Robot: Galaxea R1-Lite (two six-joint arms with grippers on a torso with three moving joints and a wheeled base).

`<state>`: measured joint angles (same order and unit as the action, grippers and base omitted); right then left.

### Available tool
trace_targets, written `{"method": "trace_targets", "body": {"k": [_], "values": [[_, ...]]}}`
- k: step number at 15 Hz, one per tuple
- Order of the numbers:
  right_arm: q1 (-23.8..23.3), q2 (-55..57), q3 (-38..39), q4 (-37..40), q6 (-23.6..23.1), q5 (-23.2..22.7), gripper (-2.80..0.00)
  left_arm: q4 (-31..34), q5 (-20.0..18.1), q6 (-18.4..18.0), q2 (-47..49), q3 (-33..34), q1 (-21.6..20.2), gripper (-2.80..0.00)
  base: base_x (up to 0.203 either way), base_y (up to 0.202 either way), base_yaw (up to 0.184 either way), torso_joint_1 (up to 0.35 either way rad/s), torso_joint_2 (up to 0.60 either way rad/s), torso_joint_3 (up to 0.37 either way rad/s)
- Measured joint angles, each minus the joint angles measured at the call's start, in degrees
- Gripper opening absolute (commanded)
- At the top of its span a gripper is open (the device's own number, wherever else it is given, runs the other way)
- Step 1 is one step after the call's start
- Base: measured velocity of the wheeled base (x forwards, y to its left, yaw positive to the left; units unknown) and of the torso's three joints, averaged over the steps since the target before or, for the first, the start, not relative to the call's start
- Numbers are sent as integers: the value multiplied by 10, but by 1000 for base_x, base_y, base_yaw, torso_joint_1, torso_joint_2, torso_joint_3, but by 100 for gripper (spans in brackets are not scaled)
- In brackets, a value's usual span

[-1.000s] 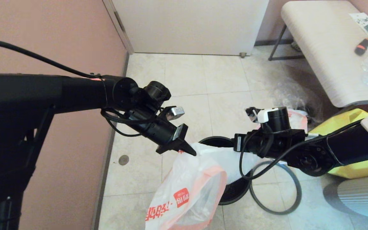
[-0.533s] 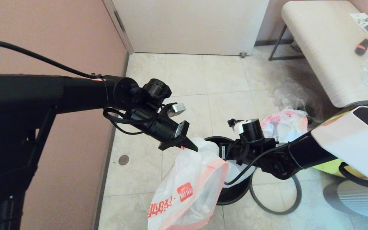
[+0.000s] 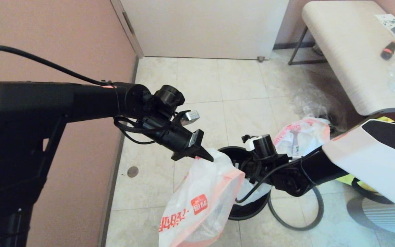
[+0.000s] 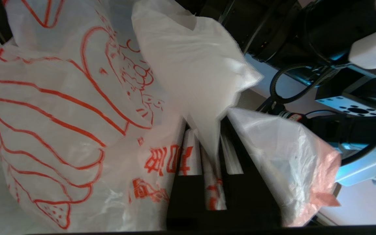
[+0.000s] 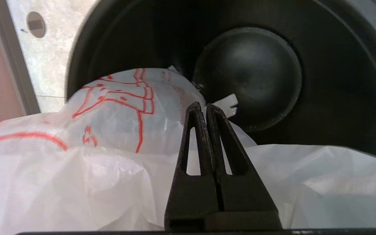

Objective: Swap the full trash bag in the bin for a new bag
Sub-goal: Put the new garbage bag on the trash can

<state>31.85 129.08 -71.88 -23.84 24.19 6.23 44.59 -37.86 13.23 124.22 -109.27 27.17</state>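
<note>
A robot works over a small round black bin [image 3: 249, 209] standing on a pale tiled floor [image 3: 238, 85], next to a pink wall [image 3: 46, 34].

The left gripper [image 3: 208, 158] reaches in from the left and hangs above the bin's near-left edge. A fold of the new bag [image 3: 201, 202] sits between its fingers [image 4: 188, 195], which are only slightly parted around the thin plastic. The new bag is white and see-through, with a pink edge, red Chinese characters and a red line drawing. It hangs from the gripper, drooping over the left side of the bin and down toward the floor in front, with part of it lying inside the bin's mouth.

The right gripper [image 5: 206, 109] comes in from the right and points down into the bin. Its two fingers are pressed together on a thin pinch of the new bag's white plastic, and the bare black bottom of the bin shows beyond the tips. In the head view the fingers themselves are hidden behind the bag and arm.

A thin grey hoop [image 3: 307, 212] lies flat on the floor, just right of the bin, partly under the right arm. The full trash bag [image 3: 302, 137], lumpy and white with red print, sits on the floor behind the bin to the right. A crumpled clear plastic bag [image 3: 312, 101] lies behind it, near a pale bench [image 3: 348, 51]. A yellow bag [image 3: 346, 178] peeks out below the right arm.
</note>
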Motion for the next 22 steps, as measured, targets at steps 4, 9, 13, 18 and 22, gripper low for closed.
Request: {"method": "trace_targets", "body": {"k": [4,9,13,18,22], "values": [[0,11,-8,1,0,1,-280,3,-1,1,-17,-5,3,0,0,0,0,0,0,0],[-5,41,-73,50,0,9,-280,4,2,13,-108,36,-20,0,0,0,0,0,0,0],[-5,112,-182,127,0,31,-280,3,33,51,-199,133,-47,0,0,0,0,0,0,0],[-7,209,-304,211,0,40,-280,1,20,59,-286,246,-84,0,0,0,0,0,0,0],[-14,270,-406,268,-18,51,-280,-2,-45,59,-304,242,-102,0,0,0,0,0,0,0]]}}
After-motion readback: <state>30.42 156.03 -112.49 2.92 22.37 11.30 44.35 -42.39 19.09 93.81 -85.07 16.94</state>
